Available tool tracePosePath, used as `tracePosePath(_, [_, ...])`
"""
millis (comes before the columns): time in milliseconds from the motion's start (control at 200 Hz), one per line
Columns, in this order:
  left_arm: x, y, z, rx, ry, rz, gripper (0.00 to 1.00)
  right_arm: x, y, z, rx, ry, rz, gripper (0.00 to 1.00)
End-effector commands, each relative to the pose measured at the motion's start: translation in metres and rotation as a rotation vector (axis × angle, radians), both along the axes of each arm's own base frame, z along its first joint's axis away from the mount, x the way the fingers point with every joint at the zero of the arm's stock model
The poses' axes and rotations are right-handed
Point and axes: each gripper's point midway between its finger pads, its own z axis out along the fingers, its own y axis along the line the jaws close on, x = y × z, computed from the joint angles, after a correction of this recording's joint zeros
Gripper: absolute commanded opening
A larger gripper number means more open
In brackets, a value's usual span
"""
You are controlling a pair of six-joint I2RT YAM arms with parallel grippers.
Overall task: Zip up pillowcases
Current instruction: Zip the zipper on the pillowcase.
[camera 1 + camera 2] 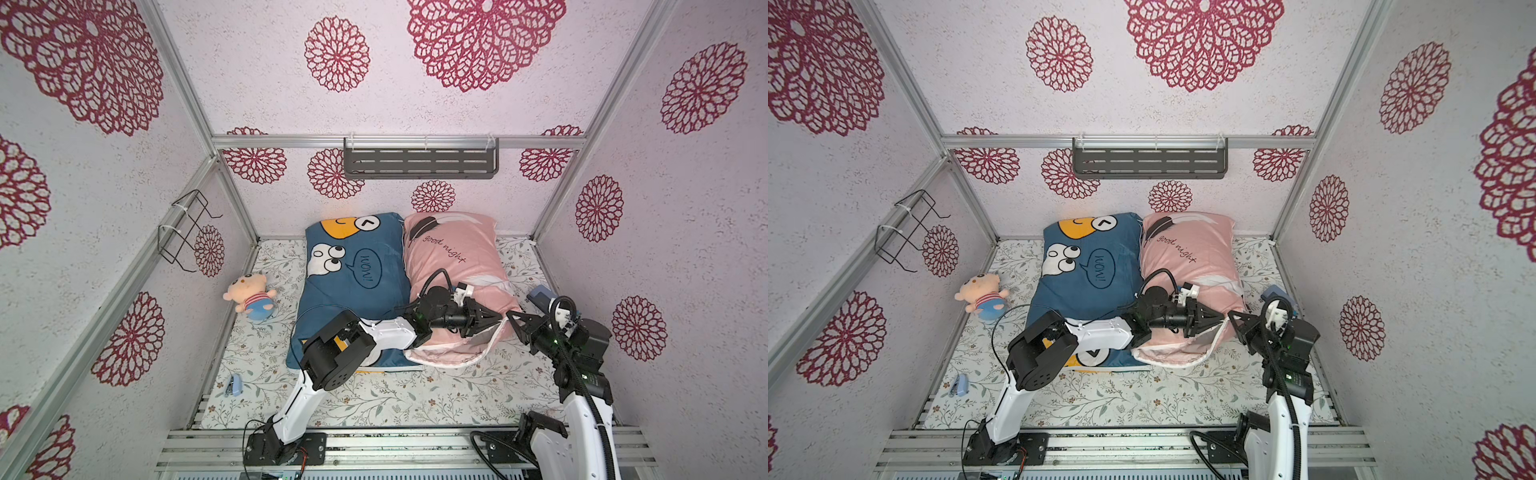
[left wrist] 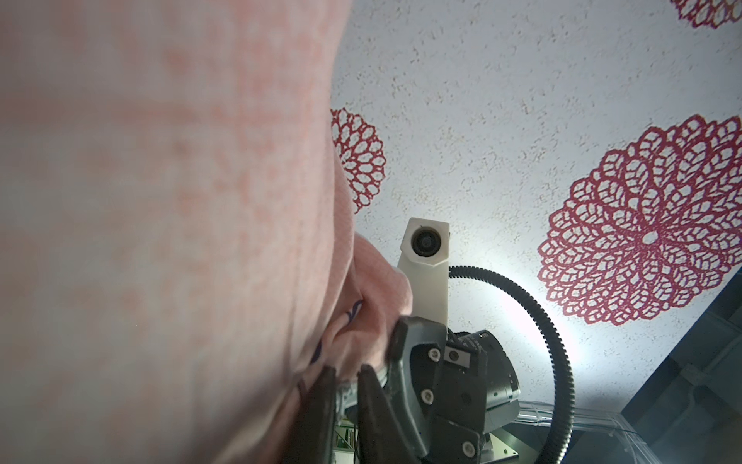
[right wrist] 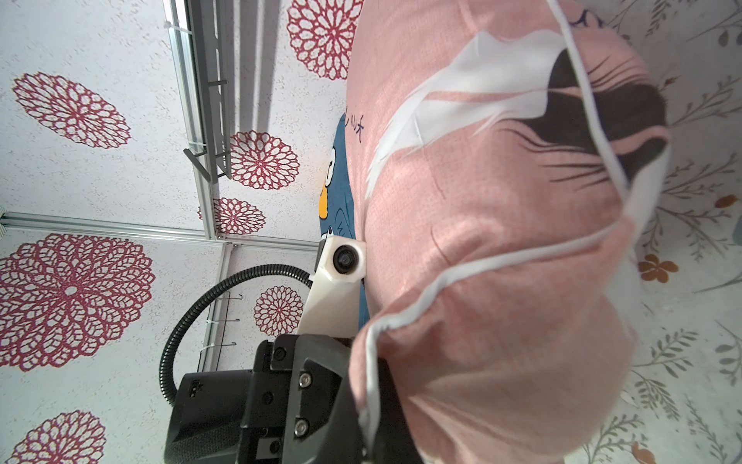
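Fingers [image 1: 485, 317] of the left gripper [image 1: 498, 319] are slightly apart at the pink case's near right corner, as the left wrist view shows. Just beside them the right gripper [image 1: 513, 320] has its fingers together against the same corner; what they hold, if anything, is hidden. Along that case's near edge an opening [image 1: 478, 337] gapes, so I judge its zip largely undone. The blue case [image 1: 353, 299] lies touching it on the robot's left. The left arm covers its near edge, so its zip cannot be judged.
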Motion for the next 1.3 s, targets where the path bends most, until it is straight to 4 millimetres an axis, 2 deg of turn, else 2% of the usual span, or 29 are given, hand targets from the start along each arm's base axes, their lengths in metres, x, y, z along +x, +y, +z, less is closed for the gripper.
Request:
tracePosePath(0, [-0.005, -0.004, 0.008, -0.02, -0.014, -0.026, 0.19, 0.001, 0.003, 0.014, -0.016, -0.071, 0.028, 0.0])
tracePosePath(215, [-0.009, -0.009, 0.006, -0.02, -0.01, -0.039, 0.19, 0.002, 0.002, 0.014, -0.016, -0.07, 0.024, 0.0])
tracePosePath(360, [-0.01, -0.009, 0.005, -0.018, -0.005, -0.039, 0.12, 0.001, 0.003, 0.015, -0.015, -0.072, 0.026, 0.0])
tracePosePath(761, [-0.007, -0.005, 0.003, -0.012, 0.005, -0.023, 0.03, 0.0, 0.003, 0.018, -0.018, -0.082, 0.027, 0.0])
tracePosePath(881, [-0.008, -0.004, 0.003, -0.007, -0.003, -0.025, 0.0, 0.0, 0.002, 0.027, -0.028, -0.103, 0.017, 0.0])
tracePosePath(1121, [-0.016, 0.006, 0.002, 0.085, -0.114, -0.047, 0.0, -0.003, -0.004, 0.064, -0.097, -0.178, -0.015, 0.0])
tracePosePath(1296, [-0.02, 0.016, -0.003, 0.147, -0.165, -0.068, 0.0, 0.0, -0.007, 0.076, -0.113, -0.202, -0.029, 0.0])
